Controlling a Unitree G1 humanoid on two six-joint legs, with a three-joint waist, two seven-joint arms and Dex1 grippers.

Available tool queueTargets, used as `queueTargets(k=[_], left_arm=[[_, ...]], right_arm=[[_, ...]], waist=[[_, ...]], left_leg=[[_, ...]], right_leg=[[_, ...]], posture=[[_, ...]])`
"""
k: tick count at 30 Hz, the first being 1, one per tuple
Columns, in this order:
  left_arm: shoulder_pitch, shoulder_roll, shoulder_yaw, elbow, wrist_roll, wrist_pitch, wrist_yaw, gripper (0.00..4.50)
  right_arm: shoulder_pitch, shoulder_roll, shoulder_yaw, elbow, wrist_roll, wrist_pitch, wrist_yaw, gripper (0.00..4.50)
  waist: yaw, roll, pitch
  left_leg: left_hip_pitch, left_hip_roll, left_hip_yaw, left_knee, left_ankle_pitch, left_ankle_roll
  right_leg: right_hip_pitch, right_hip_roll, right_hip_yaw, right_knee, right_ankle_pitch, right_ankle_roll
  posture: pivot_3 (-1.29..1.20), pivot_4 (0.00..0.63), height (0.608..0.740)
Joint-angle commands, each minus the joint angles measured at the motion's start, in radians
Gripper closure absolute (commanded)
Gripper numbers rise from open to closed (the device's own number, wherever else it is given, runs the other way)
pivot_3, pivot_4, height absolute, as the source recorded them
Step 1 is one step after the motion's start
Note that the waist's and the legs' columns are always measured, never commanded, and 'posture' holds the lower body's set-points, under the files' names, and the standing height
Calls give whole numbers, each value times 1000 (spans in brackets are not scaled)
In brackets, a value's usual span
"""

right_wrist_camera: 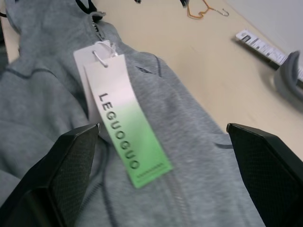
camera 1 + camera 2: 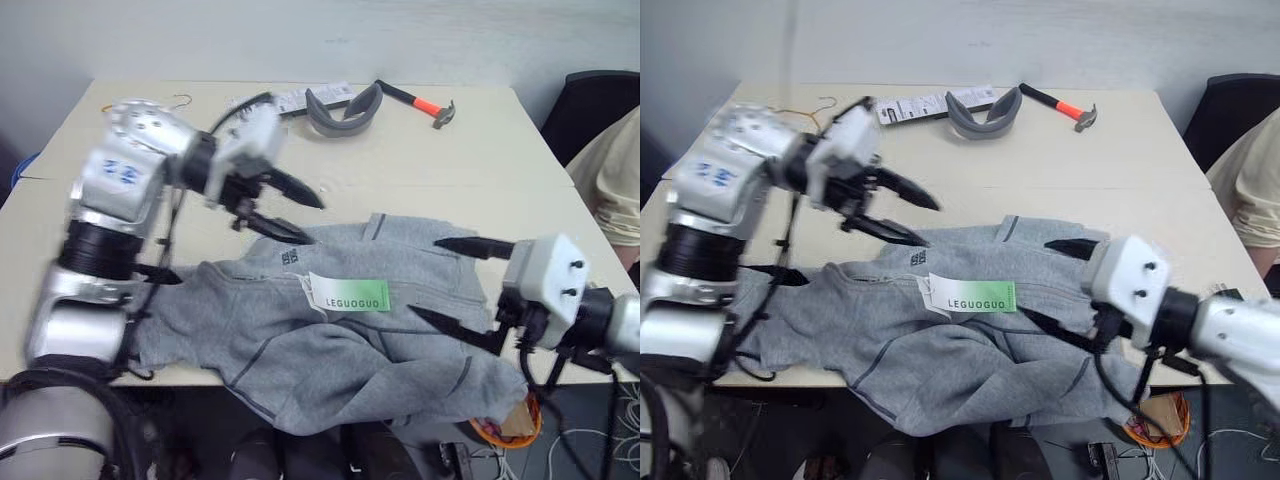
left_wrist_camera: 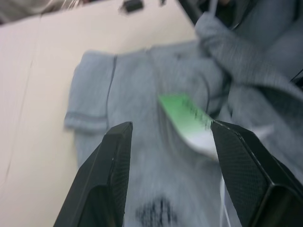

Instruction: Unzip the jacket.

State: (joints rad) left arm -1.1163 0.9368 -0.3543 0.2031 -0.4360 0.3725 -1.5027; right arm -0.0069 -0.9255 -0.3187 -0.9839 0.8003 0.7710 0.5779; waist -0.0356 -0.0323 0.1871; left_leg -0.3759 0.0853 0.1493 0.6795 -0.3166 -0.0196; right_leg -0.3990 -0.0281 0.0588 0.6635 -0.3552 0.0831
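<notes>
The grey jacket (image 2: pixel 330 330) lay crumpled on the near side of the table (image 2: pixel 480 170), and part of it hung over the near edge. A white and green hang tag (image 2: pixel 348 292) lay on top of it. The right gripper (image 2: pixel 462 283) was over the jacket's right side with its two fingers spread wide and nothing between them. The left gripper (image 2: pixel 290 210) was above the jacket's far left part, with its fingers apart and empty too. Behind the jacket the table top was bare and pale. At the far edge lay a grey curved band (image 2: pixel 345 108), a hammer (image 2: pixel 420 102) with an orange grip, a flat printed packet (image 2: pixel 915 106) and a thin wire hanger (image 1: pixel 203 8). A person's cream sleeve (image 2: pixel 612 185) was at the right side.
</notes>
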Motion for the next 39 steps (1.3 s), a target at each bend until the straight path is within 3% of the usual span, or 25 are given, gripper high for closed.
queueTargets(k=[1,5,11,19,26,36,39], left_arm=[[5,72,-107,-42,-73,-75,-112,1717],[20,78,-183,-19,-65,-146,-112,1717],[39,33,-203,21,-15,-199,-112,1717],[65,40,-189,-3,-14,-197,-112,1717],[73,43,-189,-5,-13,-199,-112,1717],[60,39,-188,2,-13,-196,-112,1717],[59,33,-185,16,-6,-199,-112,1691]], right_arm=[[0,72,60,-23,13,35,-123,0],[-7,201,195,-7,4,64,-234,0],[-78,358,345,49,-25,90,-347,0],[-42,446,436,113,-59,82,-362,0],[-10,426,444,71,-58,66,-311,0],[-134,661,609,262,-294,42,-513,0],[-120,642,625,288,-389,31,-538,178]], waist=[[7,-2,-1],[11,-4,-2],[3,-4,-2],[4,-4,-2],[5,-4,-2],[-2,-4,-2],[-1,-4,-2]], left_leg=[[0,-1,0,1,0,1],[0,-4,-1,3,0,4],[-2,-4,1,2,-1,5],[-12,-3,4,4,0,3],[-12,-4,4,5,0,4],[-12,-4,5,5,1,3],[-13,-4,5,5,1,3]], right_leg=[[0,-1,0,0,0,0],[3,0,-2,0,0,0],[-1,2,-1,0,0,1],[-16,2,0,8,0,0],[-16,3,-1,9,0,0],[-18,3,-1,11,0,0],[-18,3,-1,11,0,0]], posture=[[0,150,740],[0,150,740],[0,150,740],[0,150,740],[0,150,740],[0,150,740],[0,150,740]])
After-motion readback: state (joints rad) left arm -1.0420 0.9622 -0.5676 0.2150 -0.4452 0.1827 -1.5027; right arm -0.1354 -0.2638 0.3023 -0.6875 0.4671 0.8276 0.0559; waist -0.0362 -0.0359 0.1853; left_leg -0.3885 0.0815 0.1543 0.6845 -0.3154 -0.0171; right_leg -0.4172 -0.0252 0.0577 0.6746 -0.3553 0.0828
